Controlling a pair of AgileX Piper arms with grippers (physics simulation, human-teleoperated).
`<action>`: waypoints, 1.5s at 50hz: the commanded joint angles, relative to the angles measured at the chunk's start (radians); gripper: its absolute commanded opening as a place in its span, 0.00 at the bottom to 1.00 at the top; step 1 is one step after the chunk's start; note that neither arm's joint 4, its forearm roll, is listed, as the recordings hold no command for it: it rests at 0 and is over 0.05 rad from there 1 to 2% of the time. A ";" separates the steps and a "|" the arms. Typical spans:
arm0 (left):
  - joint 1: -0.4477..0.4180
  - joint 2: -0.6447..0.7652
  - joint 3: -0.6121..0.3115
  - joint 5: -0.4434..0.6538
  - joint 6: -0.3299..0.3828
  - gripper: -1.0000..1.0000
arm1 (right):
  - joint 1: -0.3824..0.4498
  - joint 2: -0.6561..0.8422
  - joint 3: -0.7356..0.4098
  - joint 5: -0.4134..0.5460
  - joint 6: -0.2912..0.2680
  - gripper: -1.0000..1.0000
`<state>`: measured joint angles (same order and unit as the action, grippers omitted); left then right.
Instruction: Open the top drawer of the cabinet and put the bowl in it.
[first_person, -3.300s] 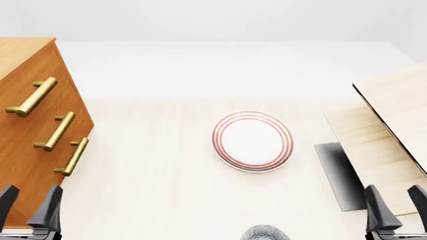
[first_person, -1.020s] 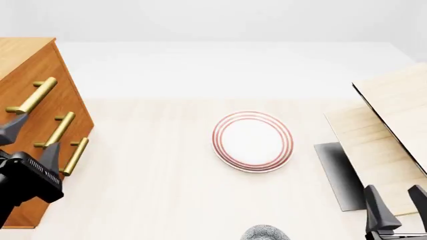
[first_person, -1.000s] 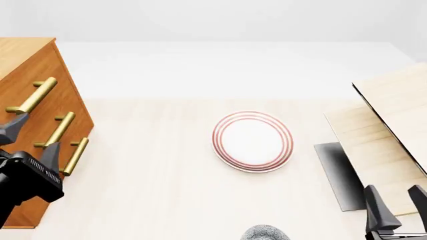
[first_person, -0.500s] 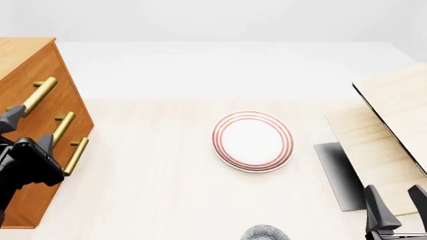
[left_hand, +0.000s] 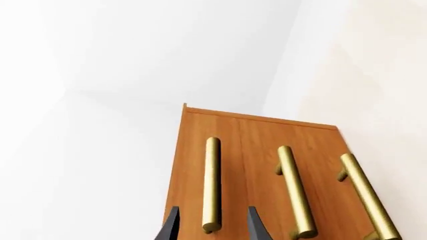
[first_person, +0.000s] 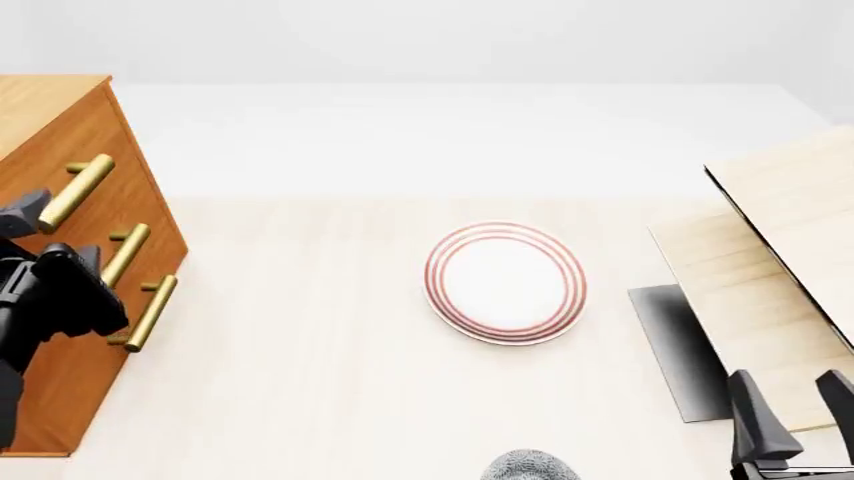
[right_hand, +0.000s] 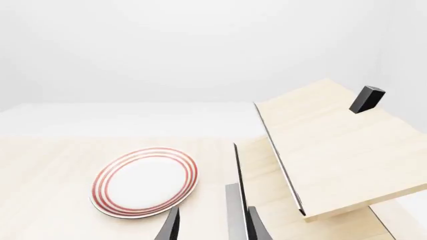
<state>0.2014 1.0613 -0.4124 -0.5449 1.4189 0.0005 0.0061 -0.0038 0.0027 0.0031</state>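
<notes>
The cabinet (first_person: 47, 105) stands at the table's left edge with its three drawers shut. My left gripper (first_person: 54, 236) is open at the near end of the top drawer's brass handle (first_person: 74, 190). In the left wrist view the gripper (left_hand: 213, 227) has its fingertips (left_hand: 172, 226) either side of that handle (left_hand: 211, 185), not closed on it. The speckled bowl (first_person: 534, 467) sits at the front edge, half cut off by the frame. My right gripper (first_person: 794, 415) is open and empty at the front right; it also shows in the right wrist view (right_hand: 213, 226).
A white plate with red rings (first_person: 505, 283) lies mid-table and also shows in the right wrist view (right_hand: 145, 181). Pale wood boards (first_person: 787, 230) lean at the right over a dark strip (first_person: 683, 352). The two lower handles (left_hand: 293, 192) are below the top one.
</notes>
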 joint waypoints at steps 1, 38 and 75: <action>0.034 0.079 -0.043 -0.027 -0.005 1.00 | 0.000 0.000 0.000 -0.001 -0.001 1.00; 0.119 0.181 -0.045 -0.108 -0.012 0.00 | 0.000 0.000 0.000 -0.001 -0.001 1.00; -0.032 0.015 0.033 -0.080 0.014 0.00 | 0.000 -0.001 0.000 -0.001 -0.001 1.00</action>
<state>0.1858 1.1382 -0.4277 -0.6260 1.4237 0.0004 0.0061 -0.0038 0.0027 0.0031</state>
